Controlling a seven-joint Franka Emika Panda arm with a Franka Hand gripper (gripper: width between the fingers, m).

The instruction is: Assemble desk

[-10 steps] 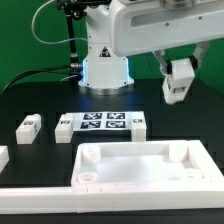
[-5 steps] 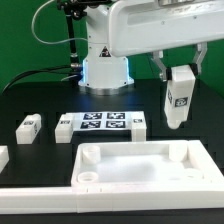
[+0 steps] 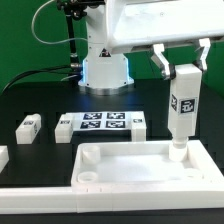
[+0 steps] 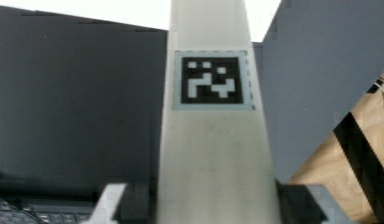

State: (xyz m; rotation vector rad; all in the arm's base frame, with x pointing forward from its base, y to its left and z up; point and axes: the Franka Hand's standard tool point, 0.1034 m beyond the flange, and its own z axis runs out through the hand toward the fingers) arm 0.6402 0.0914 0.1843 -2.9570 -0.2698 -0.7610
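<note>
One square white leg post [image 3: 182,105], tagged, upright, gripped in hand [image 3: 181,72] at round corner socket [image 3: 180,152] of one rimmed tabletop [image 3: 130,168]; three loose posts [image 3: 30,126] [image 3: 65,125] [image 3: 138,123], seemingly, on black worktop [image 3: 40,100]; smooth plastic.

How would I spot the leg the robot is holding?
Find the big white tabletop at the front. At its far corner on the exterior view's right, the gripper holds a leg. It is the only leg standing upright; the other legs lie flat.

A robotics lab: fixed arm base [image 3: 105,68], tagged marker board [image 3: 100,123], black table [image 3: 40,98], green curtain [image 3: 20,40] behind.
</note>
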